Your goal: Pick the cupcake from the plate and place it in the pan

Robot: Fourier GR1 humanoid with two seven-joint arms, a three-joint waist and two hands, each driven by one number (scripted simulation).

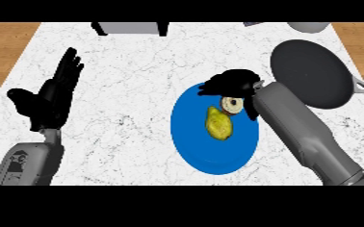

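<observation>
Blue is the colour of the round plate (202, 149) that sits on the white marble desk (135, 96), near the middle and a bit to the right. Two things lie on the plate. One is a yellow-green pear (218, 123), resting near the plate's middle. The other is a small round cupcake (232, 105) with a pale top and a dark centre, sitting at the upper right part of the plate, just beside the pear. The black right hand (229, 81) hangs over the far edge of the plate, right above the cupcake, with its fingers bent downward. It looks close to the cupcake, but I cannot tell if the fingers are touching it or gripping it. The grey right forearm (302, 132) lies to the right of the plate. To the right of the plate is a dark grey round pan (310, 72) with a pale rim, and nothing shows inside it. The pan and the plate are near each other but apart. The black left hand (53, 94) shows at the left side of the desk, open, with its fingers straight and pointing up, holding nothing. It is well apart from the plate. A grey box-like thing (131, 28) stands at the far edge of the desk.
</observation>
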